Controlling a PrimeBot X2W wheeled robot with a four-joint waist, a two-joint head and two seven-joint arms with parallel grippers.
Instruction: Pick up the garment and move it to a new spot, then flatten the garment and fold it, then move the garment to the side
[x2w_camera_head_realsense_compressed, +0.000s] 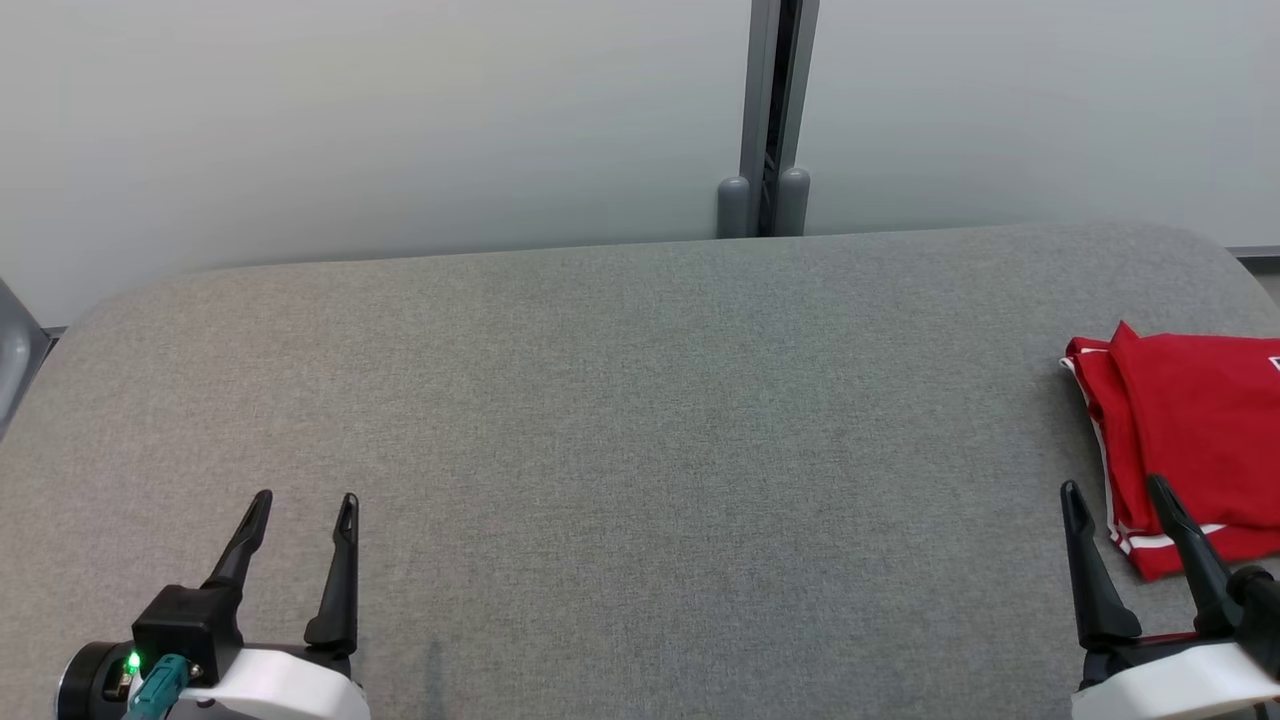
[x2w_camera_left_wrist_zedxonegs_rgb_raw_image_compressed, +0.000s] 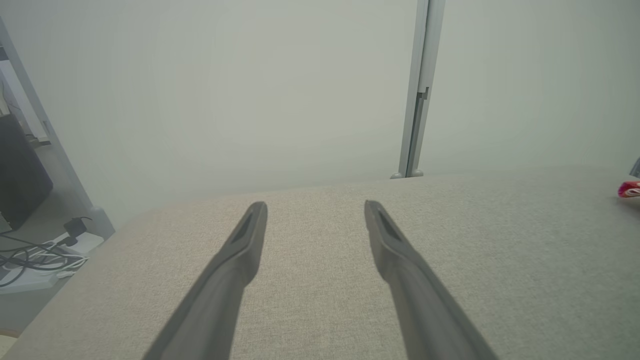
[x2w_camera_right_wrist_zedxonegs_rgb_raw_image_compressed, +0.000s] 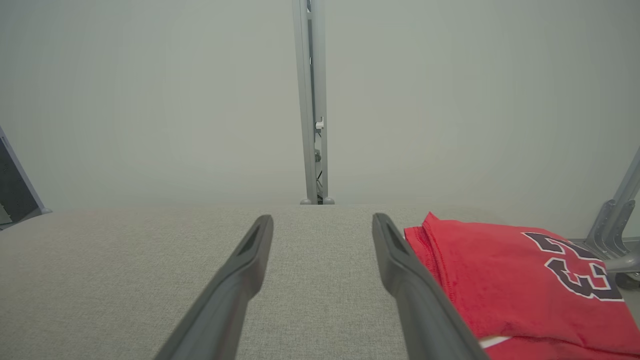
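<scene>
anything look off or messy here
Nothing stands out. The red garment lies folded, slightly angled, at the right side of the grey table; the left gripper and right gripper are open and empty.

The left pincer (x2w_camera_head_realsense_compressed: 305, 497) sits low on the left and the right pincer (x2w_camera_head_realsense_compressed: 1114, 485) sits low on the right, each empty, with its two dark fingers (x2w_camera_head_realsense_compressed: 338, 570) spread wide apart and pointing forward from a white wrist (x2w_camera_head_realsense_compressed: 290, 688).
</scene>
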